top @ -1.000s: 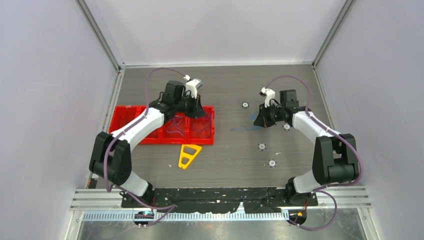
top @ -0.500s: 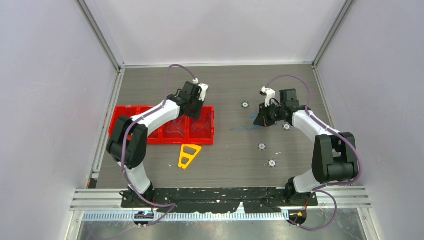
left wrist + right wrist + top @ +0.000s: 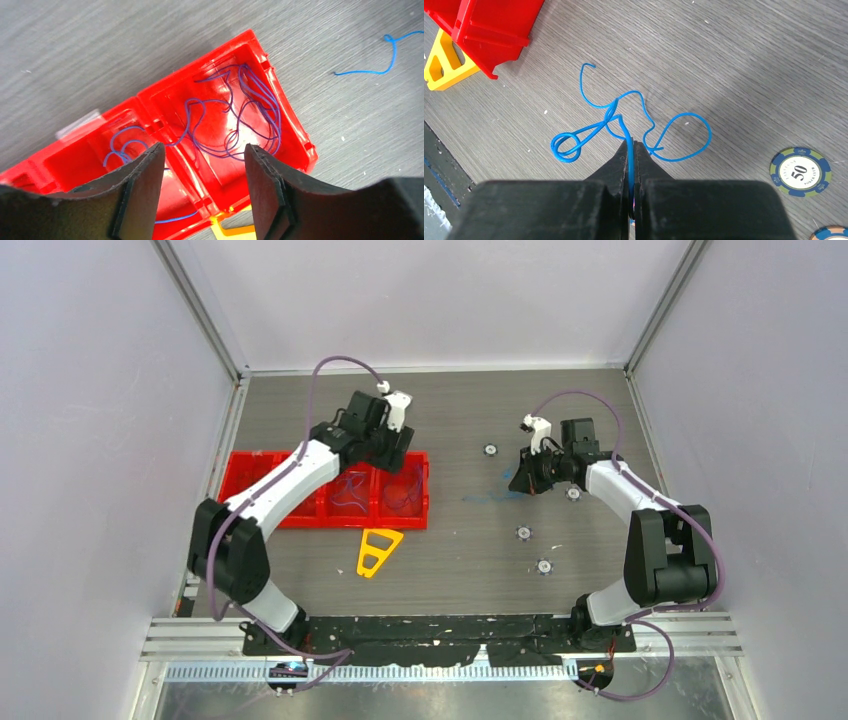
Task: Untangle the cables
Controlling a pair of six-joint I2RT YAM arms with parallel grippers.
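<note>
Your left arm has swung its elbow back out to the left since half a second ago. The left end effector (image 3: 202, 150) now hovers above the right end of the red tray (image 3: 295, 137), its fingers spread wide with nothing between them. Your right arm has scarcely shifted. The right end effector (image 3: 631, 145) is clenched on a blue cable (image 3: 593, 128), which lies in loops on the table (image 3: 749, 60) just ahead of the fingertips. In the tray's end compartment you can see more cables (image 3: 260, 100), thin blue-violet strands tangled together. One strand runs over the divider into the next compartment. A yellow triangular piece (image 3: 378, 551) lies just beside the tray's near edge. A poker chip (image 3: 800, 171) rests near the blue cable.
</note>
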